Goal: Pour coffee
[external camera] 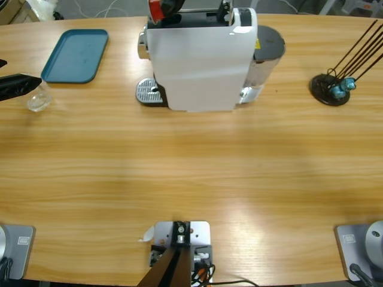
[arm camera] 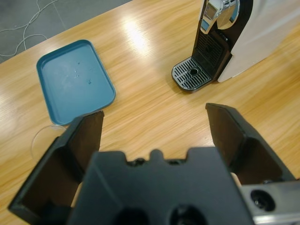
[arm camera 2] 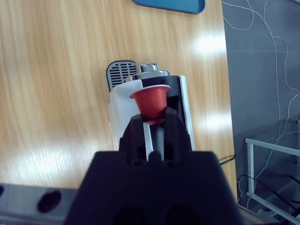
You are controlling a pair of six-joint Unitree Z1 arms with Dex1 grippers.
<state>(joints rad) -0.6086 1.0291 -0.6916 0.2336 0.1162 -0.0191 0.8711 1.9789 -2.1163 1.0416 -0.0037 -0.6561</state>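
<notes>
Right claw clamped on red capsule over coffee machine; misaligned drop could jam. Left claw apart, empty.

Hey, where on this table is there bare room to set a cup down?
Widest bare patch: the wooden table in front of the coffee machine. The blue tray is bare too. Another gap lies between the machine and the black stand. It is crowded at the left edge, where the left gripper sits by the clear glass.
</notes>
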